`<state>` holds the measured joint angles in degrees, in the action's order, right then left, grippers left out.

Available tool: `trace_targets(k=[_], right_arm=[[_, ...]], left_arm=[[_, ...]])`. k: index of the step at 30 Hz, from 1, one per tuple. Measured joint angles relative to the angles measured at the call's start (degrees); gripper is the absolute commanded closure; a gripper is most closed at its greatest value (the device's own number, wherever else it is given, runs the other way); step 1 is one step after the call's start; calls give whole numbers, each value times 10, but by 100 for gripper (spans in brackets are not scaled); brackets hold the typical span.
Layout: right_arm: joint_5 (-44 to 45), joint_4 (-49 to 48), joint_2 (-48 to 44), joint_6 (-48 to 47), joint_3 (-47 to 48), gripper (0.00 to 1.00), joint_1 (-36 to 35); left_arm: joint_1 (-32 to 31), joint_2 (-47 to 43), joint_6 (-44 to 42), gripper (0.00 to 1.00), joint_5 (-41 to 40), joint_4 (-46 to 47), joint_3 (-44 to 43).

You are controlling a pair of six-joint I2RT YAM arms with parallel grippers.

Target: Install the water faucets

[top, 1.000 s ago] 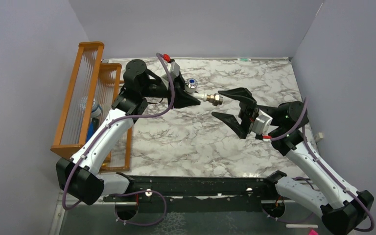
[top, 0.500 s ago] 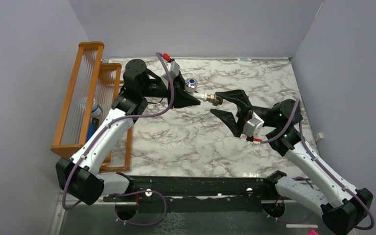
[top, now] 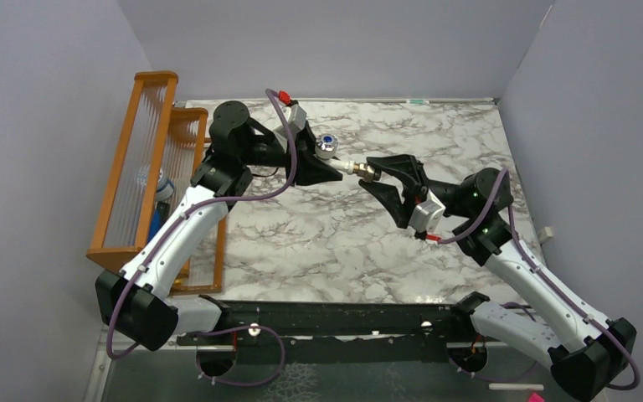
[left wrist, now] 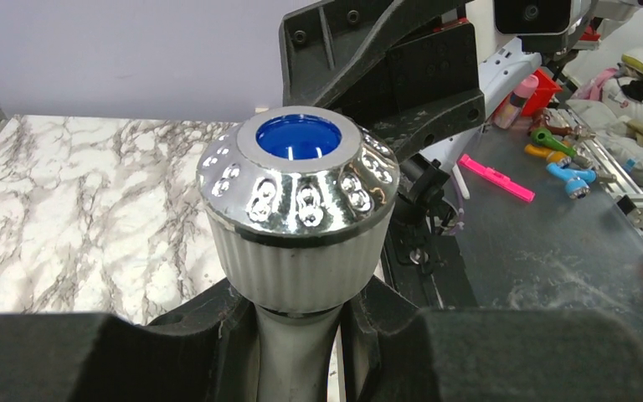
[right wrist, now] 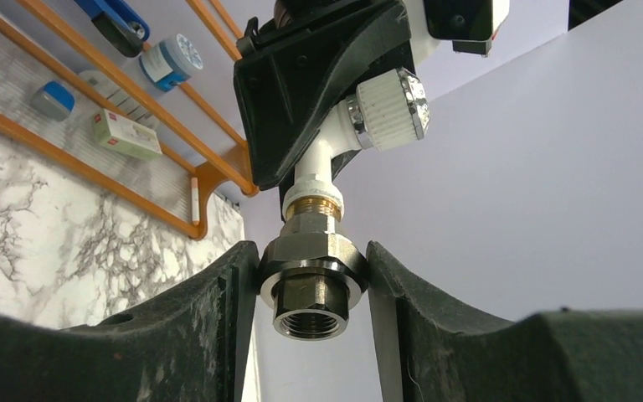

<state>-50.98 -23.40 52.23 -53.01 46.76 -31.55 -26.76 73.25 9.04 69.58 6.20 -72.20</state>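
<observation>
The white tap has a silvery knob with a blue centre dot (top: 327, 143). It is held in the air over the marble table (top: 318, 243). My left gripper (top: 337, 170) is shut on the tap's white stem (left wrist: 289, 352), just under the knob (left wrist: 299, 180). The metal nut-like fitting (top: 371, 172) sits on the tap's brass threaded end. My right gripper (top: 367, 175) has a finger on each side of the fitting's flange (right wrist: 312, 280), and both fingers are closing on it. The right wrist view shows the tap (right wrist: 322, 163) pointing at the camera, held by the left gripper (right wrist: 301, 92).
An orange wooden rack (top: 146, 167) with small bottles and boxes stands at the left edge, and it also shows in the right wrist view (right wrist: 134, 126). Grey walls enclose the table on three sides. A black rail (top: 326, 318) runs along the near edge.
My right gripper has moved only a little at the fitting, and its fingers have closed partway around the flange. The left arm and the tap have stayed still.
</observation>
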Motion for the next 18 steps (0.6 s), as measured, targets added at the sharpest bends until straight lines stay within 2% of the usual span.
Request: trace_targets(k=[5, 10, 16, 18], right_arm=[[2, 0, 2, 9, 0, 76, -1], [13, -10, 2, 84, 0, 87, -3], [44, 1, 11, 244, 21, 99, -4], [55, 5, 14, 300, 29, 99, -4]], left_arm=[[0, 0, 0, 100, 0, 1, 0], [1, 0, -1, 100, 2, 1, 0], [3, 0, -7, 100, 0, -5, -1], [4, 0, -8, 100, -1, -5, -4]])
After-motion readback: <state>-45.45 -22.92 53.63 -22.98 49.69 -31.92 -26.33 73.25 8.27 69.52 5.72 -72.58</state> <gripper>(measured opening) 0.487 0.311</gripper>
